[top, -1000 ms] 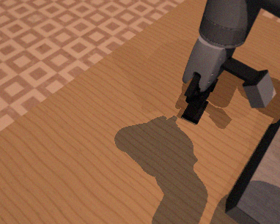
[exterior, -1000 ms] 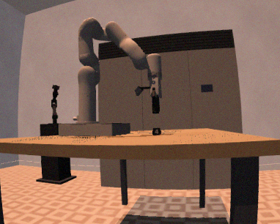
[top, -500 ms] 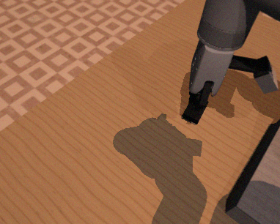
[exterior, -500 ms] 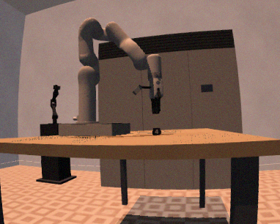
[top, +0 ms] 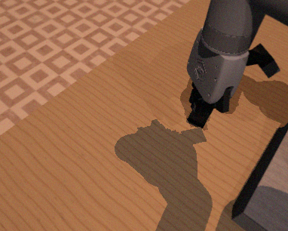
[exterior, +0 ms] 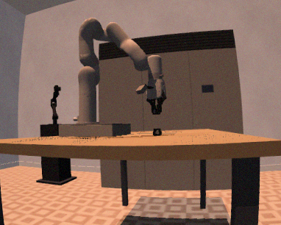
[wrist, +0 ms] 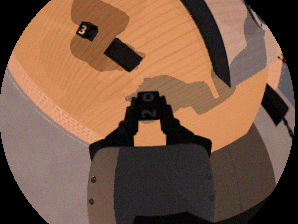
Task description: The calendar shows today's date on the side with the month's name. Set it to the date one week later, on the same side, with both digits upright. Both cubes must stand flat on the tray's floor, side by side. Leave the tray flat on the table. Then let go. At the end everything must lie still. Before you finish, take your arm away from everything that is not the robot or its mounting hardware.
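Currently claw (top: 209, 103) (exterior: 157, 104) (wrist: 148, 104) is clenched on the 2/0 cube (wrist: 148, 111), above the tabletop (top: 84, 124) (exterior: 137, 148) (wrist: 165, 45); 3 cube (exterior: 157, 131) (wrist: 87, 31) sits away from the tray (top: 197, 120) (wrist: 123, 55). Probably light, stiff; grip opposite side faces.

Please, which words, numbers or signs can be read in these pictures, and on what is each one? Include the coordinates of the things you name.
"0": held cube (wrist: 148, 105), one face
"2": held cube, another face
"3": loose cube (exterior: 157, 131) (wrist: 86, 31), wrist view
"4": loose cube, exterior view
Mark on the arm (top: 228, 23) (exterior: 87, 95) (wrist: 165, 175), top view: too blurred to read.
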